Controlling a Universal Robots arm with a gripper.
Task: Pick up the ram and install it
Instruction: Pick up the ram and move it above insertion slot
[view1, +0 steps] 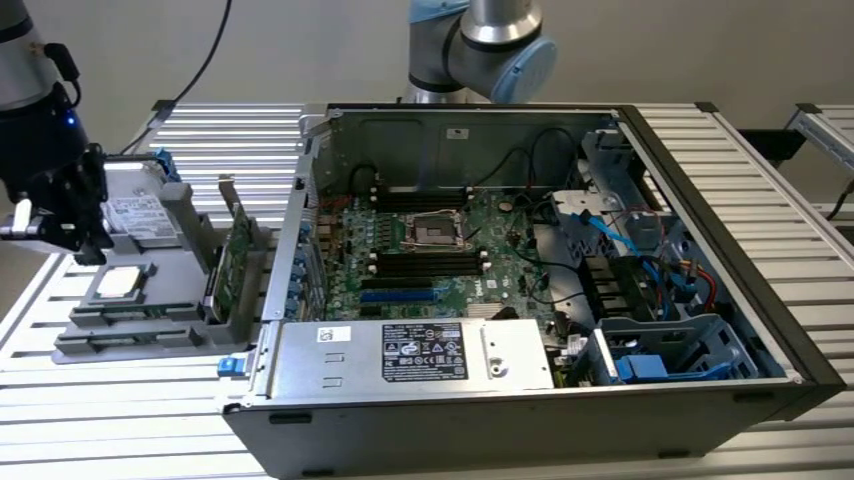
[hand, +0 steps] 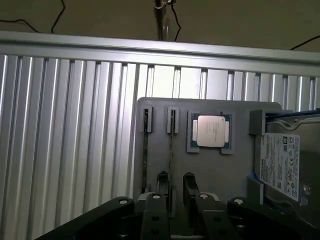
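Gripper (hand: 175, 184) over the grey tray (hand: 235, 170), seen from its own wrist: two black fingers (hand: 162, 181) spread, pinching nothing, astride a narrow slot. Ram (hand: 171, 142): thin stick seen edge-on, upright in that slot, passing between them; whether either finger touches it I cannot tell from here. Second slot (hand: 145, 150) runs parallel just beside it, next to the tray's edge. CPU (hand: 210, 131), silver lid up, sits in a square pocket on the ram's other side. Drive (hand: 282, 160) with a white label lies at the tray's end, beyond the CPU. Green card (view1: 240, 255) stands on edge along the tray's side nearest the case. Tray rests on the slatted table (view1: 120, 400), near its edge at the exterior view's left. Open case (view1: 534, 430) occupies the table's middle, motherboard (view1: 481, 285) exposed, well apart from the gripper. Blue cables (view1: 617, 245) run down inside the case beside the motherboard. Arm's base (view1: 481, 45) rises behind the case, at the table's back edge.
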